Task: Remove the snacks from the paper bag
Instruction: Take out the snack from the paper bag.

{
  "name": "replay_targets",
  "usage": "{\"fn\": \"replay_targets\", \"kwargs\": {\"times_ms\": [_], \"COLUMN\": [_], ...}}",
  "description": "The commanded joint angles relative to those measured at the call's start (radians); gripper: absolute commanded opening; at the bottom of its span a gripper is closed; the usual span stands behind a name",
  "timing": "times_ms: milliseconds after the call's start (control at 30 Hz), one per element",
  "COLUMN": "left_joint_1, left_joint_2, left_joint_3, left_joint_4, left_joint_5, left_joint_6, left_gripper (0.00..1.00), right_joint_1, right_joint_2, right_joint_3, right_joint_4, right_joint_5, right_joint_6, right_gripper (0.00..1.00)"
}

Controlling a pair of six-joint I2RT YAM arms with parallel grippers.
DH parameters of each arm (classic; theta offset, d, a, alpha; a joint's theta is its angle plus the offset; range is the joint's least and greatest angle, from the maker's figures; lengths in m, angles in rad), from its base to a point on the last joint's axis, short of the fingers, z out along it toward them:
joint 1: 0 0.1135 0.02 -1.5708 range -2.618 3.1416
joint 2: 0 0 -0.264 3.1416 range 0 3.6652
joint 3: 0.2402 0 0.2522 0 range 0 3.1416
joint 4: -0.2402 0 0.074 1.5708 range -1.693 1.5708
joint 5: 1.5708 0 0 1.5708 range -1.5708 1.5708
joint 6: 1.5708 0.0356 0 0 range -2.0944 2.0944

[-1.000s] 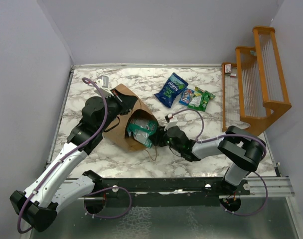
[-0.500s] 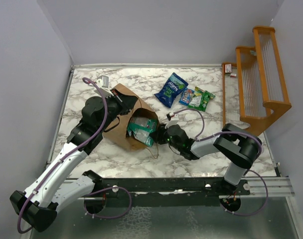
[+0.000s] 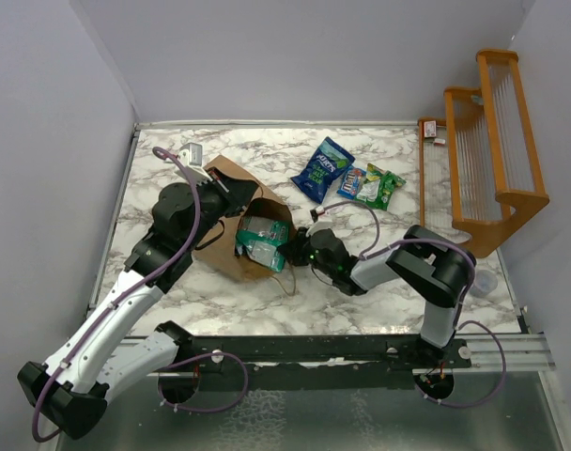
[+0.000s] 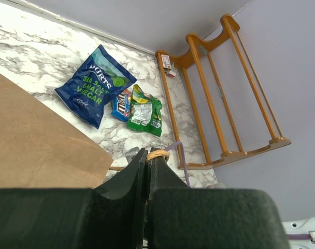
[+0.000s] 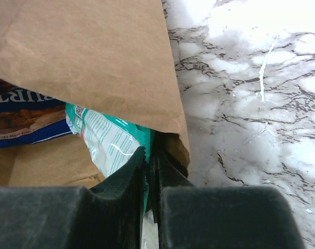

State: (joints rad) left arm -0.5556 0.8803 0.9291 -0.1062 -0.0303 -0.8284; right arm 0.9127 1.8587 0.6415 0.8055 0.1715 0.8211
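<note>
The brown paper bag (image 3: 231, 218) lies on its side on the marble table, mouth facing right. My left gripper (image 3: 235, 193) is shut on the bag's twisted paper handle (image 4: 158, 154) at the upper edge of the bag (image 4: 33, 140). My right gripper (image 3: 287, 252) is at the bag's mouth, shut on the edge of a teal packet (image 5: 108, 142) under the bag's flap (image 5: 95, 52). A dark blue packet (image 5: 23, 116) lies deeper inside. Outside the bag, behind it to the right, lie a dark blue packet (image 3: 323, 170), a small blue packet (image 3: 351, 181) and a green packet (image 3: 378, 188).
An orange wooden rack (image 3: 483, 150) stands at the right edge and also shows in the left wrist view (image 4: 214, 93). A small white item (image 3: 192, 152) lies at the back right. Grey walls close the table on three sides.
My right gripper has moved slightly left at the bag's mouth. The bag's mouth has shifted slightly. The left arm has hardly moved.
</note>
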Motion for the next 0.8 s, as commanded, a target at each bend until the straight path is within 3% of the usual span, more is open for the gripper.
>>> {"fn": "replay_targets", "kwargs": {"times_ms": [0,167,433,633,767], "left_joint_1": [0.006,0.005,0.006,0.006,0.006], "left_joint_2": [-0.026,-0.014,0.012,0.003,-0.007], "left_joint_3": [0.006,-0.005,0.007,0.012,0.012], "left_joint_4": [0.028,0.044,0.049,0.018,0.012], "left_joint_5": [-0.006,-0.009,-0.02,-0.053,-0.071], "left_joint_6": [0.007,0.001,0.002,0.007,0.014], "left_gripper": [0.0,0.0,0.0,0.0,0.0], "right_joint_1": [-0.005,-0.005,-0.004,-0.005,-0.004], "right_joint_2": [-0.055,-0.194,-0.395,-0.63,-0.816], "right_joint_3": [0.009,-0.031,-0.065,-0.074,-0.045], "right_joint_4": [0.024,-0.033,-0.058,-0.118,-0.249], "right_joint_5": [-0.084,-0.134,-0.375,-0.48,-0.468], "right_joint_6": [-0.046,-0.081,-0.192,-0.371,-0.518], "right_gripper": [0.05,0.01,0.01,0.01,0.01]}}
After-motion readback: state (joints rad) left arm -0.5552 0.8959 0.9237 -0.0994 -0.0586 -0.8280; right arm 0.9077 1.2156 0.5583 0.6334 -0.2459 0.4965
